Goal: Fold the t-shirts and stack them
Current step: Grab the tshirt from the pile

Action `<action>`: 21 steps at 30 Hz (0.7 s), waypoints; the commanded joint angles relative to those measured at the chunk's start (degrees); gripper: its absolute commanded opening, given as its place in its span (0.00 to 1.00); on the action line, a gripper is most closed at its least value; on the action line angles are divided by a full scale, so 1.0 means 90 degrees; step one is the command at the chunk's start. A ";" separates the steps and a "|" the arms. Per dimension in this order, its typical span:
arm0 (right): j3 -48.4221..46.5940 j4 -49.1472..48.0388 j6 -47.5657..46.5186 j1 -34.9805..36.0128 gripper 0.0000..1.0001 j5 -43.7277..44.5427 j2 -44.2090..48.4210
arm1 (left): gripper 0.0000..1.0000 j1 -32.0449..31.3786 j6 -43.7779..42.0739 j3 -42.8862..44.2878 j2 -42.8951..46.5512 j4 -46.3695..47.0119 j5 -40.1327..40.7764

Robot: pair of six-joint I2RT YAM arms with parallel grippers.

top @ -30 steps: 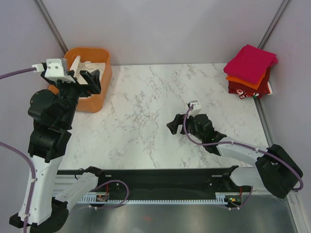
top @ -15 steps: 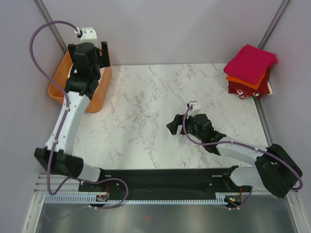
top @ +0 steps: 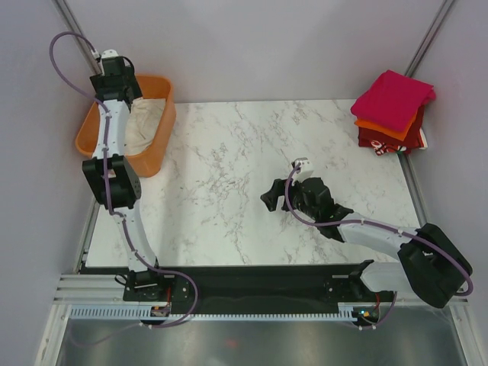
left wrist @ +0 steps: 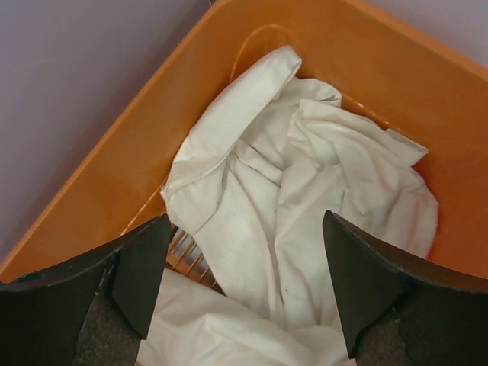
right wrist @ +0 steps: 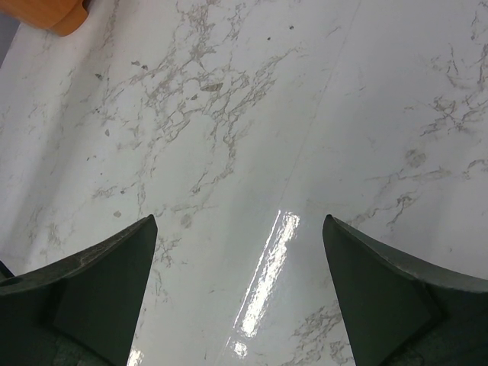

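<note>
Left gripper (left wrist: 245,229): jaws spread, empty, apparently clear above cream t-shirt (left wrist: 305,183) in basket (left wrist: 107,183). Right gripper (right wrist: 240,229): jaws spread, empty, over worktop (right wrist: 229,114).

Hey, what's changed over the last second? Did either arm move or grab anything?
The left gripper went out and down to the far left end of the basket. It is open over the white shirt and holds nothing. The right gripper stayed open above the table, and the folded stack did not move.
</note>
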State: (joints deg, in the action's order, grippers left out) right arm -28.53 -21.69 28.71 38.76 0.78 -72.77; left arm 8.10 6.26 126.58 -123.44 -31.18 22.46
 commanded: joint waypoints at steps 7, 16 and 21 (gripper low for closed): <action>-0.0394 -0.0002 -0.0114 -0.0020 0.98 -0.0301 -0.0244 | 0.88 0.0418 0.0105 0.1130 -0.1772 0.0261 -0.0610; -0.0501 0.0018 -0.0094 -0.0030 0.98 -0.0330 -0.0420 | 0.89 0.0819 -0.0061 0.1443 -0.2593 0.1208 -0.0894; -0.0628 0.0076 -0.0104 -0.0030 0.98 -0.0369 -0.0595 | 0.85 0.0760 -0.0081 0.1511 -0.2515 0.1520 -0.0855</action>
State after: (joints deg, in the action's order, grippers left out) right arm -31.24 -20.86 28.51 38.72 -1.72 -77.06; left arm 15.77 6.20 136.35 -147.13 -23.49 14.85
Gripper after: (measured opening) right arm 0.980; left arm 0.845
